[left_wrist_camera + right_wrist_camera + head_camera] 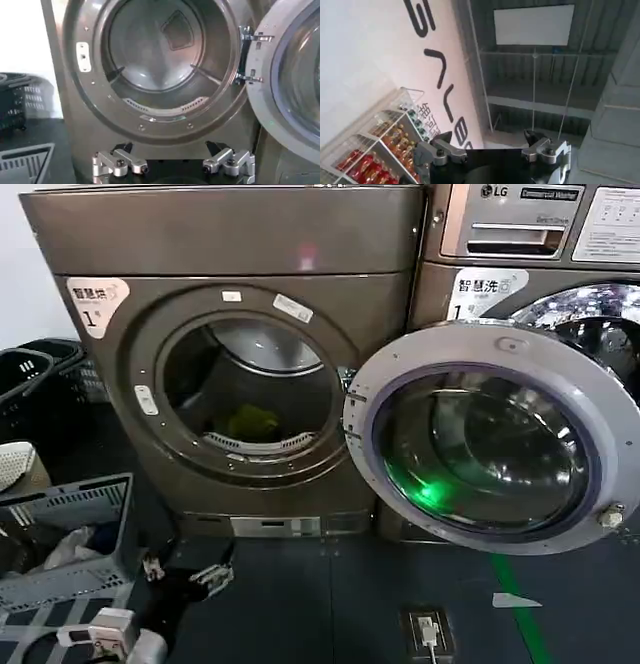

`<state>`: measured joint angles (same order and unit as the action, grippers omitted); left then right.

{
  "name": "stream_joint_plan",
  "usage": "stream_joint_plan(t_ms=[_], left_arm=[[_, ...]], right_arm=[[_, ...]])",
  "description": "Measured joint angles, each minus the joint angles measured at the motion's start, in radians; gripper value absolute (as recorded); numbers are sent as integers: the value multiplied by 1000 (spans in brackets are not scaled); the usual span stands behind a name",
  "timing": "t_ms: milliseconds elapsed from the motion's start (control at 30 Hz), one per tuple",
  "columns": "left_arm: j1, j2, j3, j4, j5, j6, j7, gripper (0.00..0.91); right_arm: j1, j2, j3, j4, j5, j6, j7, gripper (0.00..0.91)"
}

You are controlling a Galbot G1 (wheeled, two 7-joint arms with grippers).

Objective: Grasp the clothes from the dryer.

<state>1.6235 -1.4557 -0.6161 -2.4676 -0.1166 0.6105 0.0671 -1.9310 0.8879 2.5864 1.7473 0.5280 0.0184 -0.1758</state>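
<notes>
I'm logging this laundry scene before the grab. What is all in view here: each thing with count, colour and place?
dryer: one, bronze-brown, left of centre, porthole open
clothes: one, yellow-green, low in the drum
door: one, silver-rimmed glass, swung open to the right
LG machine: one, bronze, right of the dryer
baskets: dark, left of the dryer
crate: one, grey, on the floor at lower left, white cloth inside
shelves: one rack with red goods, by the white wall in the right wrist view
left hand: open, low before the dryer
right hand: open, pointing toward the ceiling
</notes>
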Motion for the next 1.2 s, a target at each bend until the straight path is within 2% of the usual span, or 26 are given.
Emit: stream_joint_plan(t_ms=[1200], left_arm=[[-4,4,8,5,2,-3,2,907]], right_arm=[[-8,5,4,3,6,14,-3,907]])
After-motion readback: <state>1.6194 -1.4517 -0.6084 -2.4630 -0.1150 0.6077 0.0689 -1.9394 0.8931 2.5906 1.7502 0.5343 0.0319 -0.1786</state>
